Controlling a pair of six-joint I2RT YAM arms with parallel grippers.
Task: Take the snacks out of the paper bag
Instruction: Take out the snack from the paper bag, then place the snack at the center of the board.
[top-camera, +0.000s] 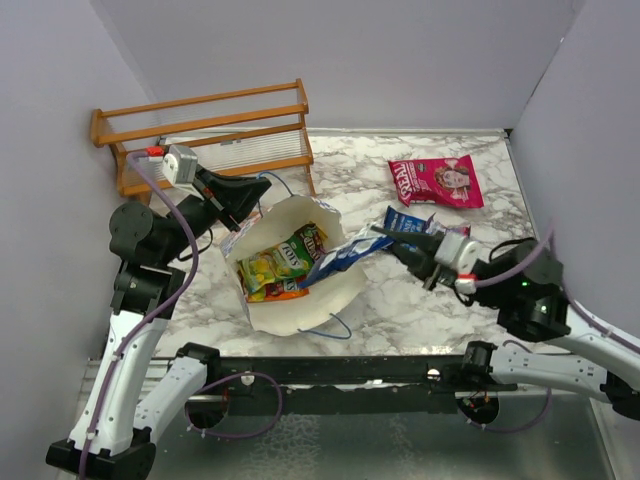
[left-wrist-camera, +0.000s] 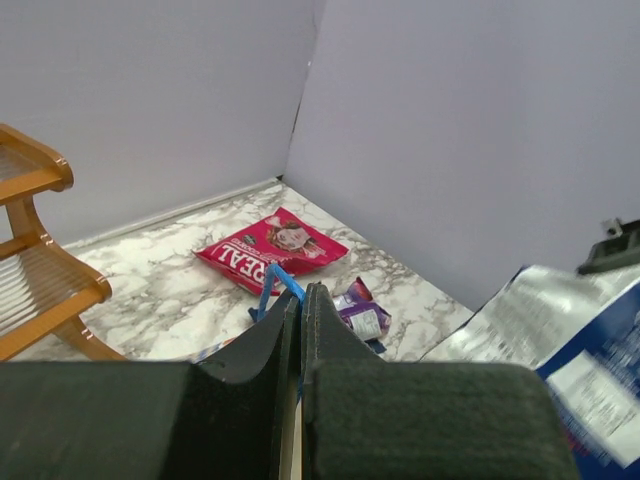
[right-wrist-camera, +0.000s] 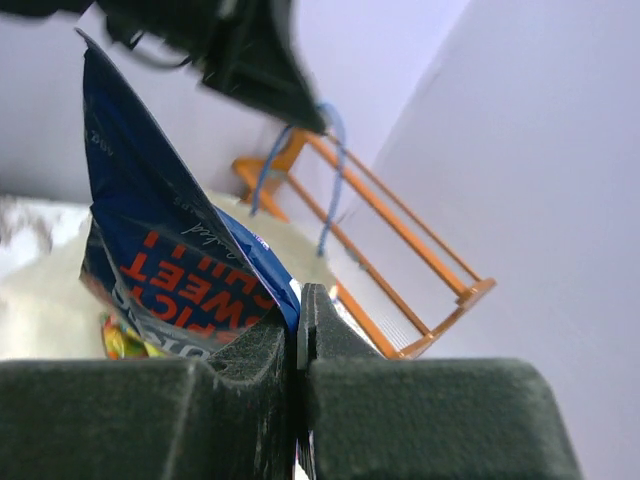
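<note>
Orange-brown wooden rack (top-camera: 205, 135) stands at the far left corner of the marble worktop (top-camera: 430, 295); use it as your leftmost reference. Just in front of it, your left tool (top-camera: 262, 190) is closed to a hairline gap on a blue cord handle of the paper bag (top-camera: 300, 305). In the left wrist view this handle (left-wrist-camera: 278, 280) shows just past the fingertips. The bag sits at the centre of the worktop with its mouth open toward the overhead camera. Inside it you can see yellow, green and red-orange candy packs (top-camera: 283, 264) lying together. To their right, the blue packet (top-camera: 345, 257) slants out of the bag mouth across the right rim, with one end inside and the other outside. Your right tool (top-camera: 382, 238) is clamped fully closed on the outer end, and the right wrist view shows the packet pinched between both fingers. Further right, the dark purple packet (left-wrist-camera: 362, 318) lies on the worktop. Near it, the magenta-pink packet (top-camera: 436, 182) lies flat toward the far right corner, clear of the bag.
</note>
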